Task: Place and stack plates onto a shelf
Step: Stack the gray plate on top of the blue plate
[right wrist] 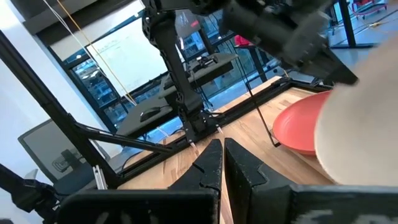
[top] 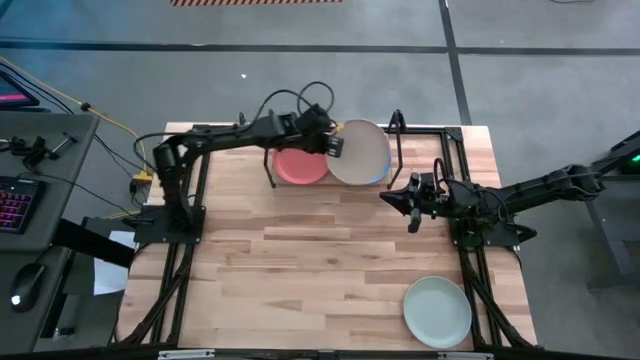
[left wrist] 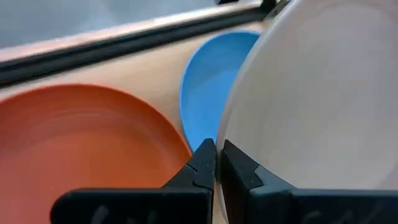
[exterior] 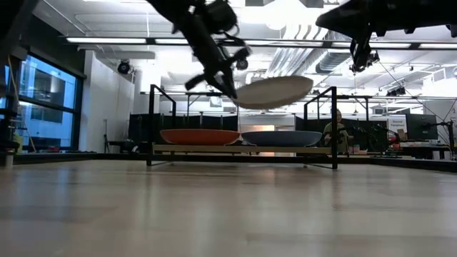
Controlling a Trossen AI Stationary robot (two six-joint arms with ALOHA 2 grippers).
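The cream-white plate [top: 360,152] hangs in the air over the blue plate [exterior: 281,137], held by my left gripper [top: 333,143]. The red plate [top: 299,166] and the blue plate [left wrist: 205,87] lie side by side on the low black shelf [exterior: 243,149] at the table's far side. The pale green plate [top: 437,311] lies flat near the table's near right corner. My right gripper [top: 402,203] hovers shut and empty, right of the table's middle, near the shelf. My left gripper pinches the cream-white plate's rim [left wrist: 225,140] between its two fingers, on the side nearest the red plate. The fingers come slanting down from the table's left. The plate is lifted clear, roughly level with a slight tilt [exterior: 275,91], above the blue plate.
Upright shelf posts [top: 397,130] stand beside the held plate. A larger black frame [top: 460,190] edges the table. The middle and near left of the wooden tabletop [top: 300,270] are bare. A keyboard and mouse sit on a desk left of the table.
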